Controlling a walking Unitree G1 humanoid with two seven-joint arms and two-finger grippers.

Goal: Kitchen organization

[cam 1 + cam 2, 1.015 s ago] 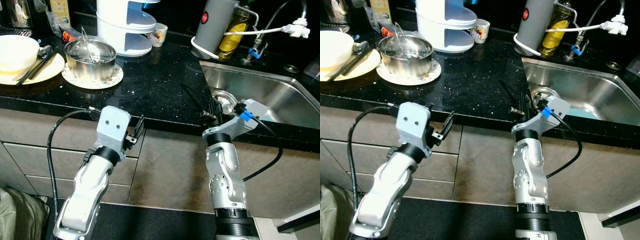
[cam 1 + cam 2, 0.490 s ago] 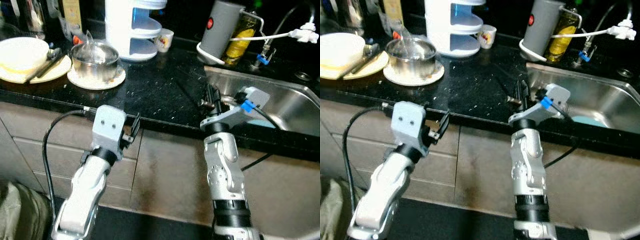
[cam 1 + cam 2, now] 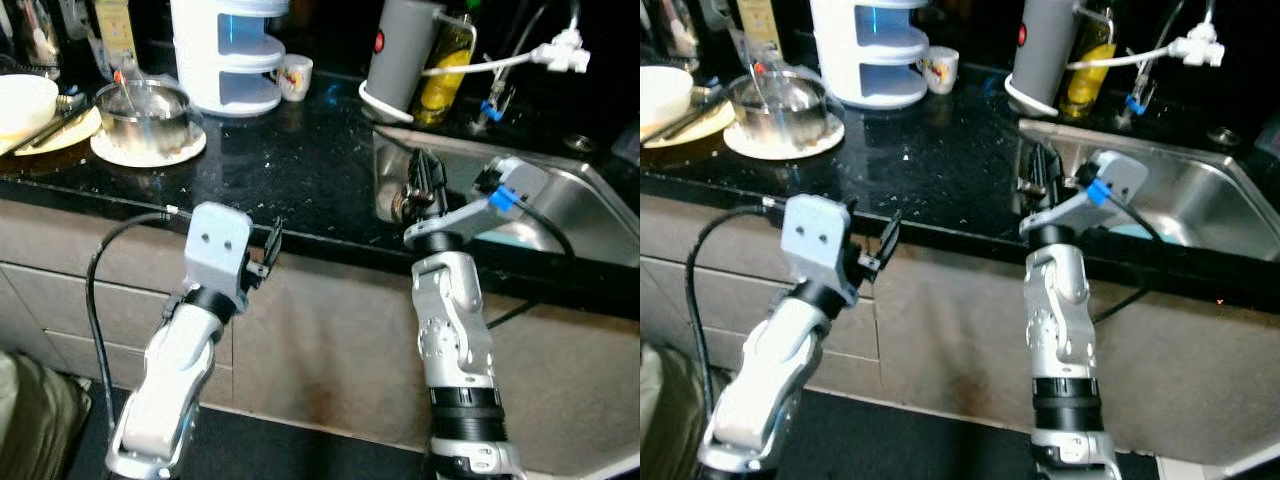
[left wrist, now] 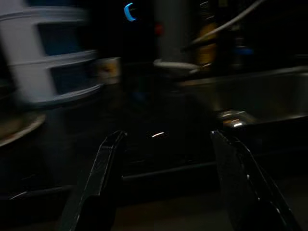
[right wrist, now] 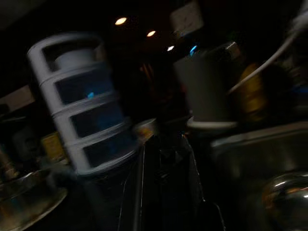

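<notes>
In the eye views, the black speckled stone desk [image 3: 300, 170] is seen shifted since a second ago, so the camera has moved; nothing is grasped. In the left wrist view, left pincer [image 4: 166, 180] fingers are spread apart. In the right wrist view, right pincer [image 5: 163, 185] fingers are held nearly together, empty.

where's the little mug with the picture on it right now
The small printed mug stands at the back of the black countertop, touching or nearly touching the right side of the white tiered steamer, with the grey cylinder appliance further right.
</notes>
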